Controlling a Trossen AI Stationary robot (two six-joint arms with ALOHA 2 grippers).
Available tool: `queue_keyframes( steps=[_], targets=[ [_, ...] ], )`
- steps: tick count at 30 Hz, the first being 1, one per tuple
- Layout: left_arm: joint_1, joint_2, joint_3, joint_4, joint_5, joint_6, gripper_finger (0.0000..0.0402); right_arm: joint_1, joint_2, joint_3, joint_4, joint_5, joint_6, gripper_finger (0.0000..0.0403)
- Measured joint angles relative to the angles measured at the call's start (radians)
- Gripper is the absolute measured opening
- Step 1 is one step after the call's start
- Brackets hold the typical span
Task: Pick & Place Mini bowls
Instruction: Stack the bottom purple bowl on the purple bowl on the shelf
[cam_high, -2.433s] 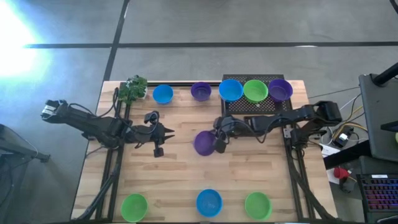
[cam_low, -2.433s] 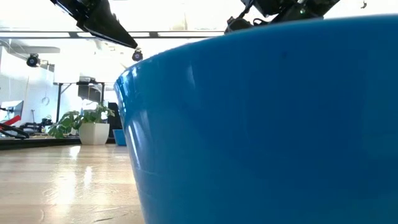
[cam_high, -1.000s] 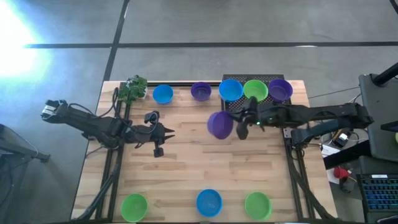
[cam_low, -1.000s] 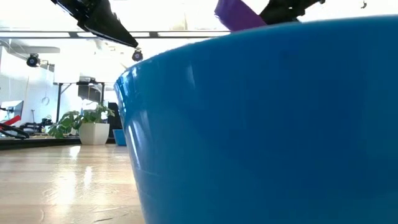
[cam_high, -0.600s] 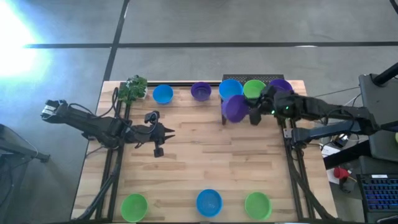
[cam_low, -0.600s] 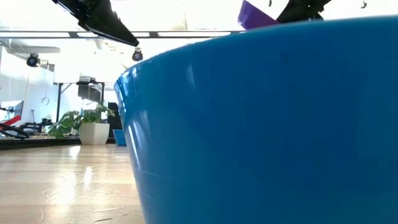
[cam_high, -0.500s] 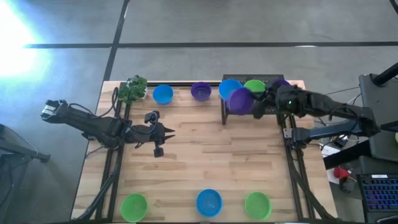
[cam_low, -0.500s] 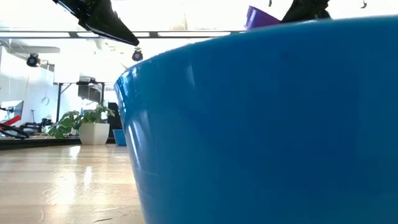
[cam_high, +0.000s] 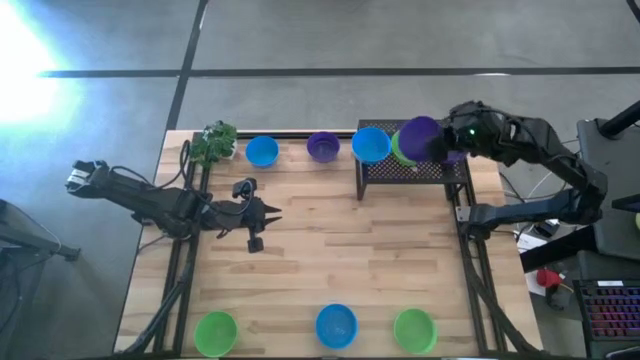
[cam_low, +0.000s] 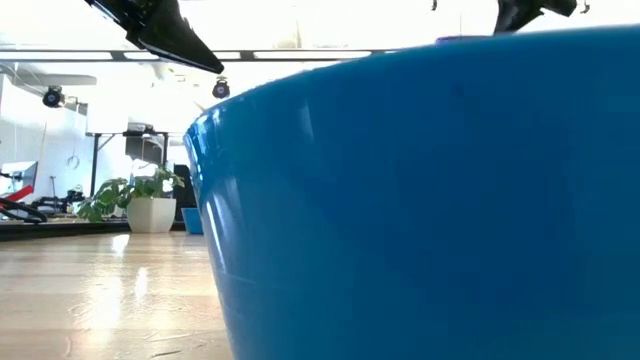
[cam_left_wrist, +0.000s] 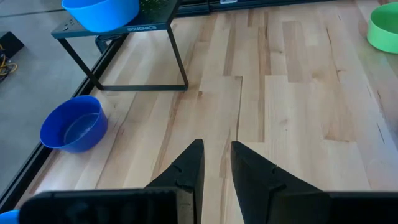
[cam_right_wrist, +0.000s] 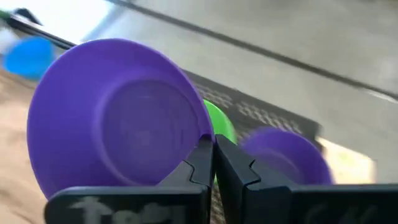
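Observation:
My right gripper (cam_high: 441, 141) hangs over the black wire rack (cam_high: 410, 168) at the table's far right, shut on a purple mini bowl (cam_high: 418, 137). A blue bowl (cam_high: 370, 145), a green bowl (cam_right_wrist: 219, 124) and another purple bowl (cam_right_wrist: 287, 157) sit on the rack, the last two partly hidden under the held one. A blue bowl (cam_high: 261, 151) and a purple bowl (cam_high: 322, 147) stand on the table's far side. Two green bowls (cam_high: 215, 333) (cam_high: 414, 330) and a blue one (cam_high: 336, 326) stand by the near edge. My left gripper (cam_left_wrist: 216, 157) waits left of centre, narrowly open. My right gripper pinches the purple bowl's rim (cam_right_wrist: 200, 133) between its two fingers, one finger against the inner wall and one outside. It reaches in from the table's right side. The bowl is lifted clear above the rack and tilted on its side.
A small leafy plant (cam_high: 216, 142) stands at the far left corner. In the low view the near blue bowl (cam_low: 420, 200) fills most of the picture. The middle of the wooden table (cam_high: 330, 250) is bare. A person or other obstacle does not show.
My right gripper has carried the purple bowl from the table's middle up and toward the far right, until it is over the rack's green and purple bowls. The bowl has stayed tilted in the shut fingers.

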Motion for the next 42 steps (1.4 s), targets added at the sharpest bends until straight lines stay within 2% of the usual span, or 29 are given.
queue_keyframes(
  steps=[5, 20, 36, 42],
  targets=[
    [0.0, 0.0, 0.0, 0.0, 0.0, 0.0, 0.0074, -0.067, 0.032, 0.032, -0.134, 0.071, 0.038, 0.0008],
    [0.001, 0.0, 0.0, 0.0, 0.0, 0.0, 0.0074, -0.228, 0.075, 0.029, -0.226, 0.186, 0.056, 0.0008],
    [0.001, 0.0, 0.0, -0.001, 0.0, 0.01, 0.0074, -0.251, 0.119, -0.025, -0.243, 0.172, 0.052, 0.0008],
    [0.001, 0.0, 0.0, 0.0, 0.0, 0.01, 0.0074, -0.25, 0.119, -0.025, -0.244, 0.119, 0.057, 0.0008]
  ],
)
